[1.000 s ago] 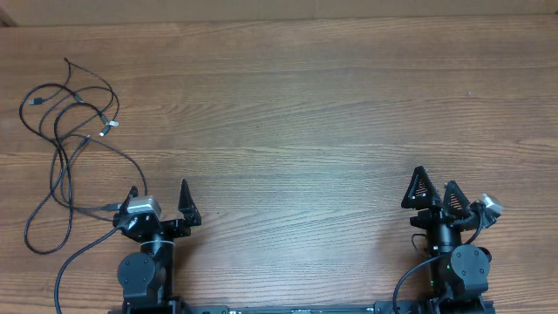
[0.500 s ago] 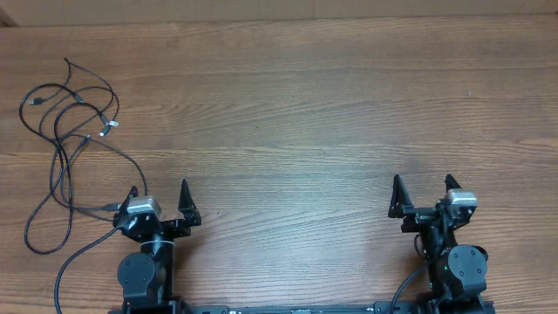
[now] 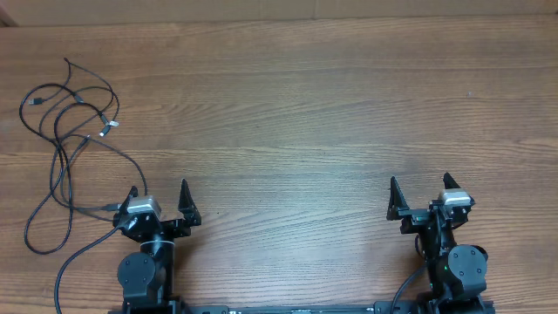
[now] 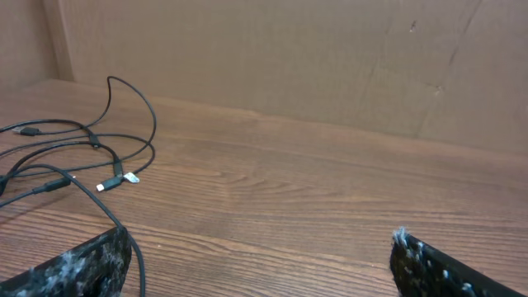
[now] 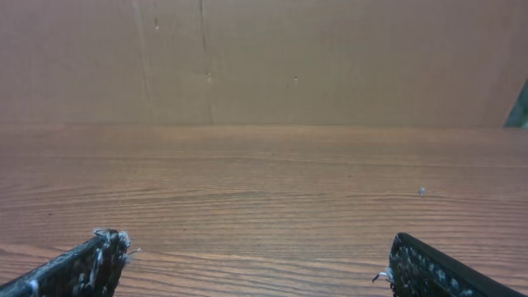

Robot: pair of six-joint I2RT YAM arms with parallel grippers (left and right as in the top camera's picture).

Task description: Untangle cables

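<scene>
right gripper [image 3: 419, 180] swung square, jaws apart, left gripper [image 3: 158, 187] likewise, thin black cables [image 3: 61, 150] loosely tangled

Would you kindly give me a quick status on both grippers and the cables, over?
Left gripper open, empty. Right gripper open, empty. Cables tangled far left, one strand passing by left gripper. Nothing else in the way.

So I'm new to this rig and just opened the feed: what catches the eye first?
The tangle of thin black cables sprawls over the table on its left side, loops crossing, with one strand trailing down by the left pincer. It and the right pincer stand open and empty at the near edge.
</scene>
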